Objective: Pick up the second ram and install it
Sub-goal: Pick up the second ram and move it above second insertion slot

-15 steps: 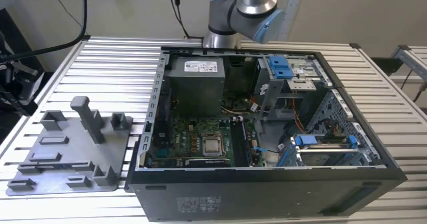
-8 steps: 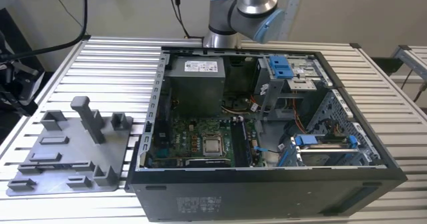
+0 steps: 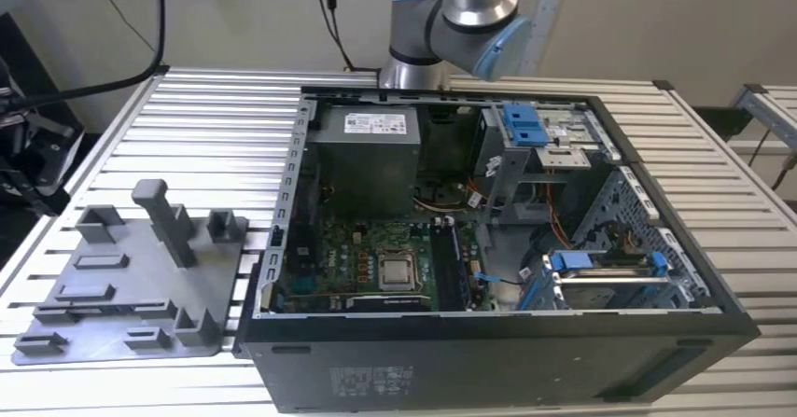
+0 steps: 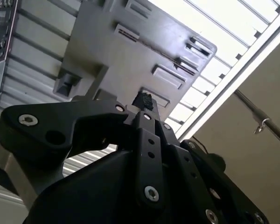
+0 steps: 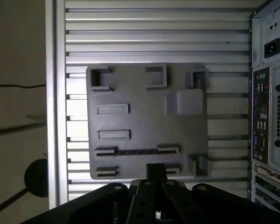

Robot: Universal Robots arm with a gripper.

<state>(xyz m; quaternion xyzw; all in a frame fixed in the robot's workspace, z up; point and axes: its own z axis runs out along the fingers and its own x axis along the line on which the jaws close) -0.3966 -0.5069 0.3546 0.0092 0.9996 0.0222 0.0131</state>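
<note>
The second ram (image 5: 137,151) is a thin dark stick standing on its edge between two holders of the grey tray (image 5: 144,116). In both wrist views my gripper (image 5: 155,171) hangs high above the tray, just off the ram's side. Its black fingers are shut tip to tip (image 4: 143,100), with nothing visible between them. The exterior view has the tray (image 3: 125,268) on the slatted table at its left. The open computer case (image 3: 498,249) lies beside the tray with the motherboard (image 3: 373,268) facing up.
The grey tray carries an upright post (image 3: 162,221) and several low holders. The case's back panel (image 5: 266,116) faces the tray. The arm's blue-capped joint (image 3: 461,16) stands behind the case. The table's edge rail (image 5: 56,93) runs along the tray's far side from the case.
</note>
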